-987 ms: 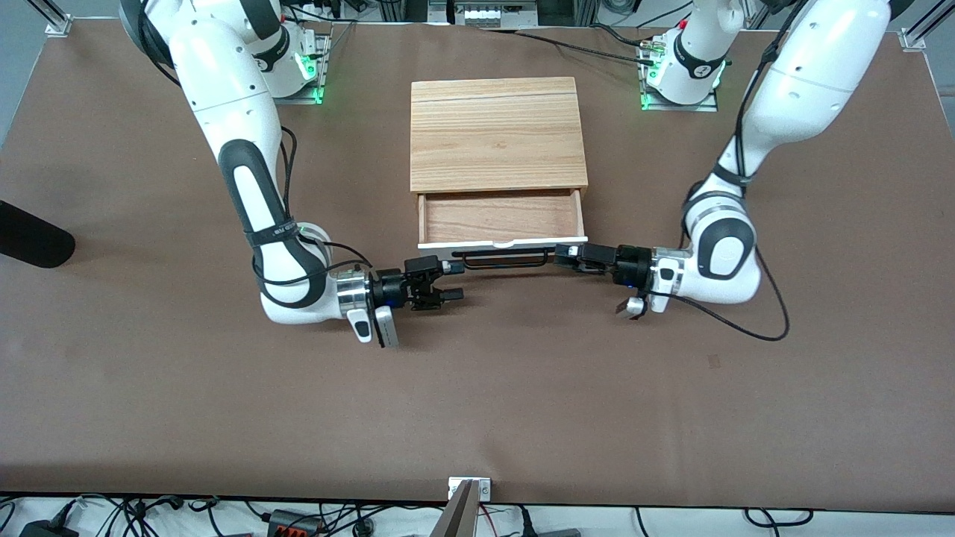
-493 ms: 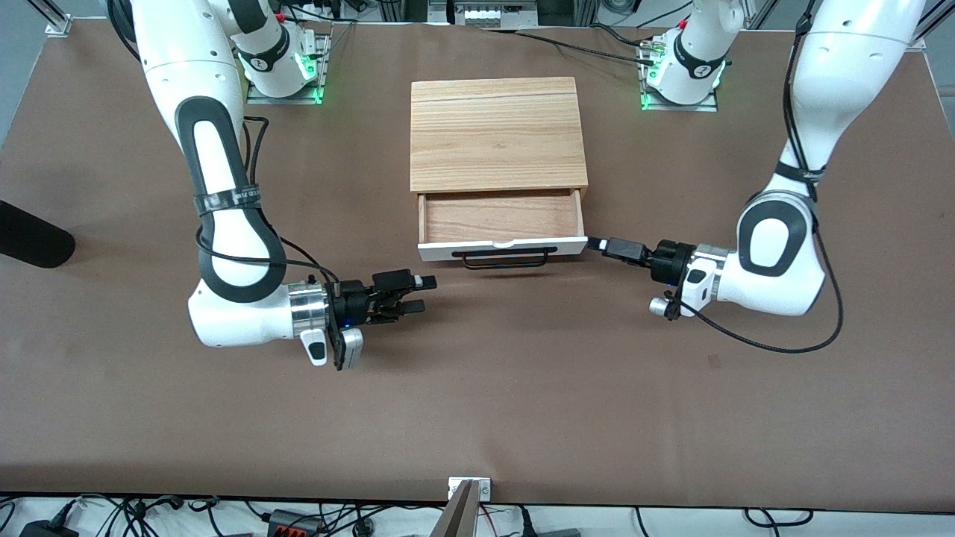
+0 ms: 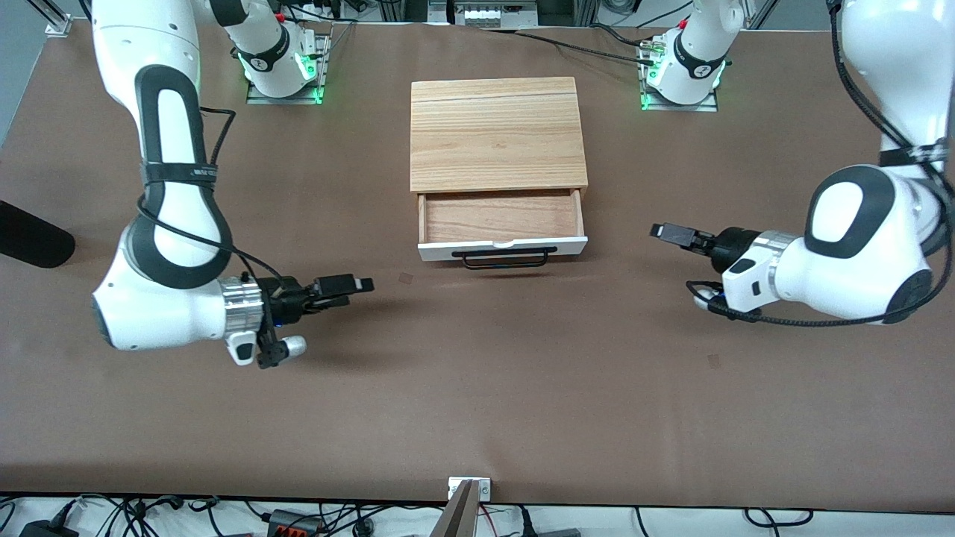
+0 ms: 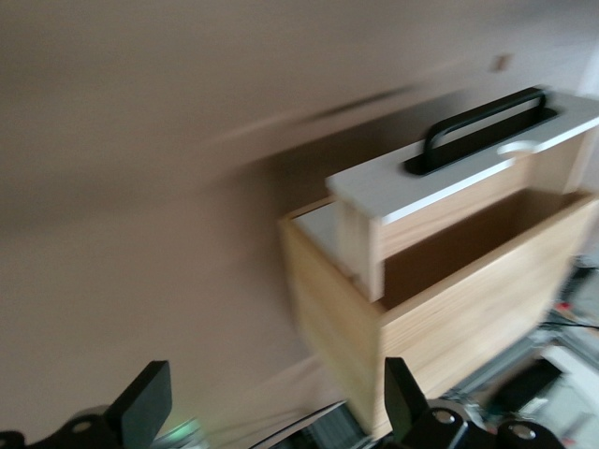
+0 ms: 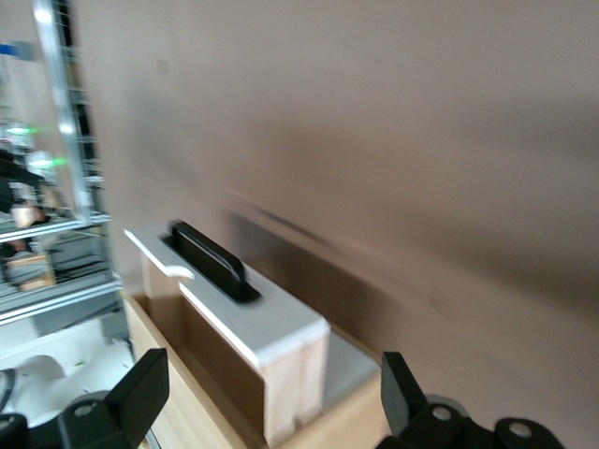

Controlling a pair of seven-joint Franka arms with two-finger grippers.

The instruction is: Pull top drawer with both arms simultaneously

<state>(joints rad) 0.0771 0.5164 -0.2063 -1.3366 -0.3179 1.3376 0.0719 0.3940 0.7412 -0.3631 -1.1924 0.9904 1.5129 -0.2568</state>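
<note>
A: How far along can the pull be judged to be?

B: The top drawer (image 3: 501, 218) is seen drawn out of the cabinet at six o'clock, counting twelve as toward the arms' bases. Its brown tray is uncovered below the light wooden cabinet top (image 3: 496, 134), and the white front with the black handle (image 3: 504, 259) is the part nearest the front camera. The opening itself can be counted as done, though whether the drawer is at full travel cannot be told

A: Is the handle held by anything?

B: No, nothing is on it. The right gripper (image 3: 364, 284) is found over the bare surface (image 3: 477, 403) at about eight o'clock of the handle, toward the right arm's end, well apart from the drawer. The left gripper (image 3: 658, 231) is placed over the surface at about three o'clock of the handle, toward the left arm's end, and is equally clear of it

A: And the jaws?

B: Both pairs are spread wide with nothing between them. In the left wrist view the fingers (image 4: 145, 402) are seen far apart with the drawer front off in the distance, and the same is shown for the fingers (image 5: 145, 393) in the right wrist view

A: What is left, then?

B: Little, it is judged: both arms are already clear of the drawer, so only a parked pose may remain to be taken up, unless a longer pull is wanted, in which case the handle would have to be gripped again
</note>
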